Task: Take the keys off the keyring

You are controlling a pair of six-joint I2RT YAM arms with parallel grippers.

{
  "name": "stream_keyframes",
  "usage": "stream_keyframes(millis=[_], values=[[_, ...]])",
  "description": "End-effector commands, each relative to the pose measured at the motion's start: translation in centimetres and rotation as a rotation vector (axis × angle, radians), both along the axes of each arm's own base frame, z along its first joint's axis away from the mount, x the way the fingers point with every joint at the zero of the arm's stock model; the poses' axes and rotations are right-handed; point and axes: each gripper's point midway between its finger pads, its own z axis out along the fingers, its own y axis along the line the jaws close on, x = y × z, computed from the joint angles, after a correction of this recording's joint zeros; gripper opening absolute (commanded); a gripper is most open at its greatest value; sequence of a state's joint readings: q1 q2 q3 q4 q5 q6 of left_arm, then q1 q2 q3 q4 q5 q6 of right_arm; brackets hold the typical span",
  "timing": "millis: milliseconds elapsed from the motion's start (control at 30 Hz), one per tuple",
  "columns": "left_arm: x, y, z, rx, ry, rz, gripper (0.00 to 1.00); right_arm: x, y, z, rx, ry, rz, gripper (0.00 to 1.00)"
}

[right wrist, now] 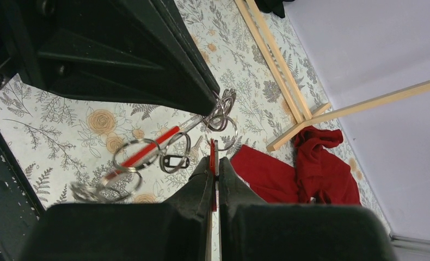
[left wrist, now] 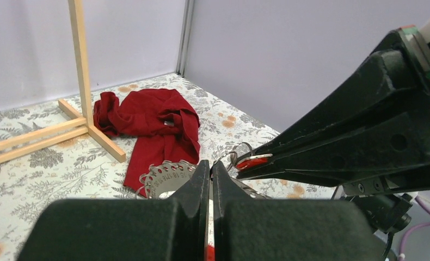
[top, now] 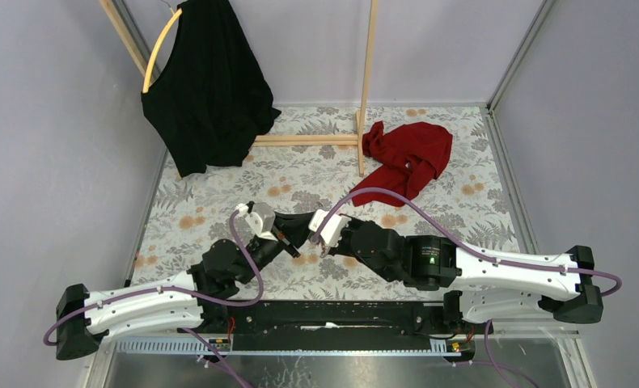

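My two grippers meet above the middle of the floral table. My left gripper (top: pixel 298 233) (left wrist: pixel 210 166) is shut on a thin wire ring of the keyring (left wrist: pixel 239 150). The keyring is a bunch of linked silver rings (right wrist: pixel 219 113) with a red strip (right wrist: pixel 142 152). My right gripper (top: pixel 319 241) (right wrist: pixel 214 160) is shut on a flat red-headed key (right wrist: pixel 213 149) (left wrist: pixel 252 161) that is joined to that bunch. A black oblong tag (right wrist: pixel 172 162) and a silver perforated disc (left wrist: pixel 166 176) hang from the rings. The lowest rings look blurred.
A red cloth (top: pixel 409 158) (left wrist: pixel 158 122) (right wrist: pixel 321 174) lies behind the grippers to the right. A wooden rack (top: pixel 365 89) stands at the back with a black garment (top: pixel 207 89) on a yellow hanger. Grey walls close in both sides.
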State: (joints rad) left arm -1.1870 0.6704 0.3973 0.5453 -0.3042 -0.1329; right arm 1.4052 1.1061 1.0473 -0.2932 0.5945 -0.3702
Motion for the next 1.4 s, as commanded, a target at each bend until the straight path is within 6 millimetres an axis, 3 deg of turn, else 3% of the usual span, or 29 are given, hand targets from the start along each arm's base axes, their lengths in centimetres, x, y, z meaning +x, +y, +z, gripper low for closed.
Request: stream_keyframes(millis=[0,200,433,933,1167,1367], values=[[1.3,2.4,4.1,-0.226,0.028,0.107,0.0,0.3,-0.6,-0.3,-0.008,0.004,-0.041,0.0],[1.9,3.1,3.4,-0.245,0.071,0.15,0.0,0.5,-1.1,-0.3,-0.019,-0.001,-0.061,0.0],[2.1,2.6,2.7,-0.233,0.106,0.151,0.0,0.5,-0.9,-0.2,-0.022,-0.001,-0.055,0.0],[3.8,1.5,0.5,-0.136,0.246,0.243,0.0,0.7,1.0,1.2,-0.045,-0.03,-0.012,0.0],[4.4,1.6,0.1,-0.15,0.307,0.283,0.0,0.4,1.2,0.0,-0.077,0.001,0.0,0.0],[4.4,2.3,0.5,-0.262,0.388,0.3,0.0,0.1,0.5,-1.3,-0.077,0.039,-0.02,0.0]])
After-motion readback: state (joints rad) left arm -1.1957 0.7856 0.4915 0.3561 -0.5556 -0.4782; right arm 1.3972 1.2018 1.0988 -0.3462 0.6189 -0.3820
